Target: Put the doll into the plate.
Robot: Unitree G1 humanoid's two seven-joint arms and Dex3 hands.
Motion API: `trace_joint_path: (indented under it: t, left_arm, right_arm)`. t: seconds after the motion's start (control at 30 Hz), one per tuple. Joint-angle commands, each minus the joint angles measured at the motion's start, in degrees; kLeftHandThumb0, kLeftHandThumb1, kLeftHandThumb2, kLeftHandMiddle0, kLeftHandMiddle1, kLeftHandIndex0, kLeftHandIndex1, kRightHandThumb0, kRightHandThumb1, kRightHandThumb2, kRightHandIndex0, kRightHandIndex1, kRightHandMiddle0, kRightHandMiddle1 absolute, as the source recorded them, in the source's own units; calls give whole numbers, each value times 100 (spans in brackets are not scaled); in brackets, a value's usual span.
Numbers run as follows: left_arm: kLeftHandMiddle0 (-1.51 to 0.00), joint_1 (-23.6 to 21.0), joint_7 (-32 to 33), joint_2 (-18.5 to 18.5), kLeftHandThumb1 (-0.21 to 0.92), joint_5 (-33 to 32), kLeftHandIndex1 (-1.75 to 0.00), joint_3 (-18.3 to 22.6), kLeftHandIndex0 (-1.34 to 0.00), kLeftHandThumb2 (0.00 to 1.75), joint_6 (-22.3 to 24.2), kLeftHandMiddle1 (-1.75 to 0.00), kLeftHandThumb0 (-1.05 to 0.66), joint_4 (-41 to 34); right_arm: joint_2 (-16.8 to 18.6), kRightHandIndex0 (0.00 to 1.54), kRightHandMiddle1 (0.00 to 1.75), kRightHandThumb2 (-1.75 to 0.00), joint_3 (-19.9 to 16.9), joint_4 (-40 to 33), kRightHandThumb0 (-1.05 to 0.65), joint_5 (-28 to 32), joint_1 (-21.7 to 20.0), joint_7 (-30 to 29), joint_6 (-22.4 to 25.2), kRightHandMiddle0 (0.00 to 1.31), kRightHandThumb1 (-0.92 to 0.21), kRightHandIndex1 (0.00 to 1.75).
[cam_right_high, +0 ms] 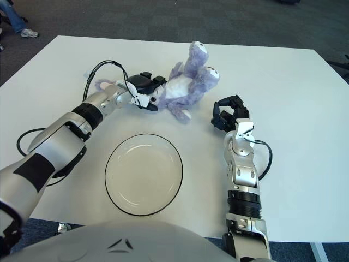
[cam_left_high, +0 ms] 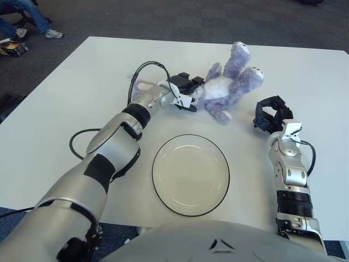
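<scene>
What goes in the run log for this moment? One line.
left hand: at doll, grip unclear | right hand: idle right of doll | plate: empty | doll: on table
</scene>
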Motion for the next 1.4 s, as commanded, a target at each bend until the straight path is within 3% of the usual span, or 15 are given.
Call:
trace_joint_path:
  t: [0.0, 0.03, 0.2, 0.3, 0.33, 0.47, 0.67, 0.97, 1.37]
  left_arm:
    - [-66, 453, -777, -18, 41, 117, -115, -273, 0, 103, -224, -154, 37, 93]
    - [-67, 450, -815, -10, 40, 112, -117, -281, 0, 103, -247, -153, 39, 94]
    - [-70, 428, -1000, 21, 38, 81, -161, -298, 0, 106, -330, -150, 43, 79]
    - [-71, 423, -1049, 37, 37, 56, -170, -295, -8, 106, -355, -149, 44, 56]
    - [-71, 421, -1064, 41, 37, 41, -171, -287, -10, 106, -361, -149, 44, 53]
    - [-74, 403, -1111, 28, 34, -36, -174, -236, -41, 111, -364, -149, 46, 145]
    - [-72, 397, -1333, -15, 20, -269, -175, -84, -71, 144, -176, -172, 51, 177]
    - [-72, 473, -1578, -76, 17, -554, -175, 111, -82, 149, 216, -174, 52, 59]
    - [-73, 527, -1396, -4, 17, -438, -175, 25, -87, 149, 290, -175, 53, -151]
  right_arm:
    - [64, 102, 175, -97, 13, 158, -40, 13, 192, 28, 315, 40, -59, 175]
    - [65, 102, 175, -97, 10, 158, -40, 17, 191, 28, 319, 40, -59, 175]
    - [61, 101, 175, -97, -1, 157, -40, 30, 190, 35, 335, 40, -59, 175]
    - [55, 100, 175, -97, -3, 156, -40, 29, 191, 45, 335, 40, -59, 175]
    - [55, 100, 175, -97, -4, 154, -40, 31, 191, 48, 334, 40, -59, 175]
    - [64, 100, 175, -97, -8, 136, -40, 35, 184, 49, 344, 41, -58, 175]
    - [51, 100, 175, -98, -1, 135, -40, 3, 181, 34, 376, 41, -58, 175]
    - [41, 100, 175, -98, 12, 137, -41, -9, 185, 47, 376, 41, -58, 175]
    - [19, 100, 175, -98, -18, 149, -41, 40, 185, 156, 379, 41, -58, 175]
